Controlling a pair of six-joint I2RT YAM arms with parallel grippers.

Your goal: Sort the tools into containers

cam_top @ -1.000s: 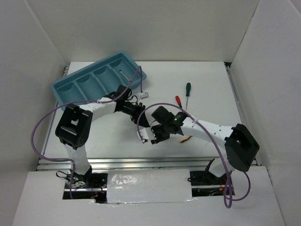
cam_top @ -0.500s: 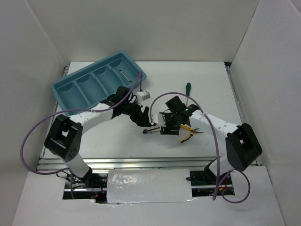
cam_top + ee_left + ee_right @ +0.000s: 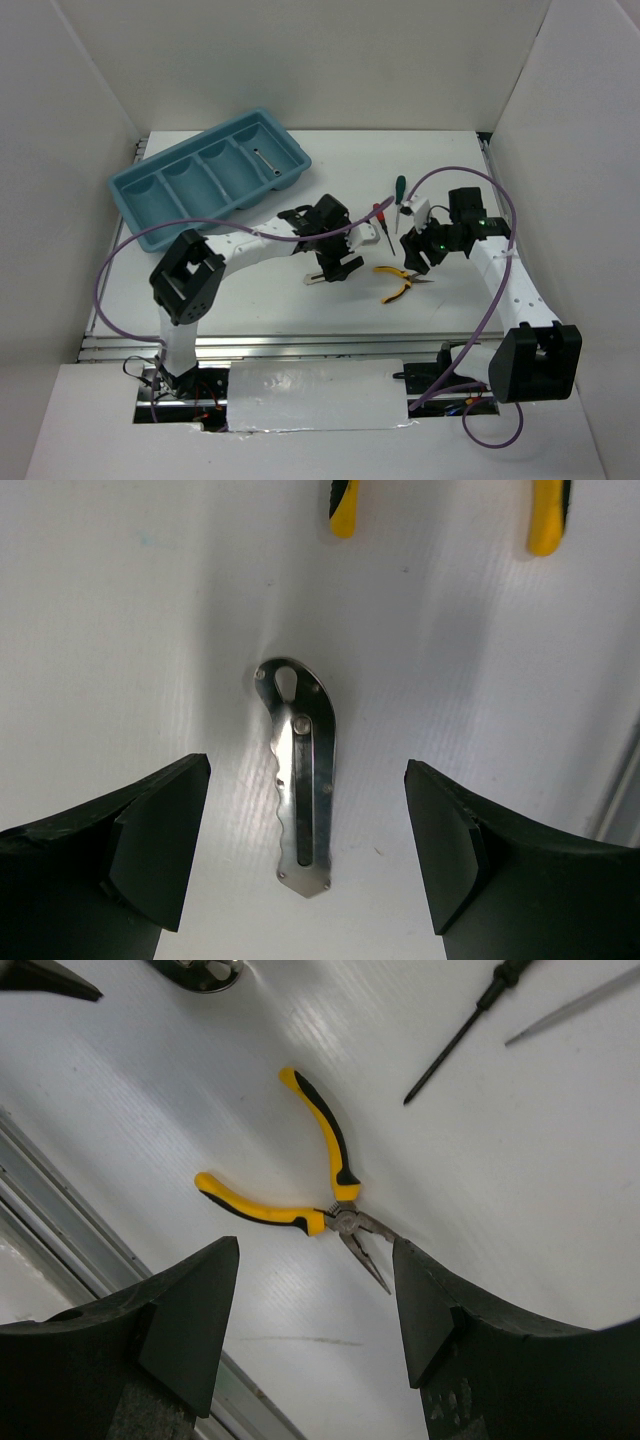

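We see bright, even light on the white table point(image 3: 250, 300); shadows are soft. In the left wrist view the folding knife point(image 3: 303, 790) is sharp with a faint grey shadow beside it, while the left gripper's fingers point(image 3: 100, 860) look slightly blurred. Pale glare streaks the right wrist view.

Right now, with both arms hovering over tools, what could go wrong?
The knife lies flat and thin between the fingers of the open left end effector, so they might slip off it. The pliers lie with handles spread under the right end effector; gripping one handle could let them swing.
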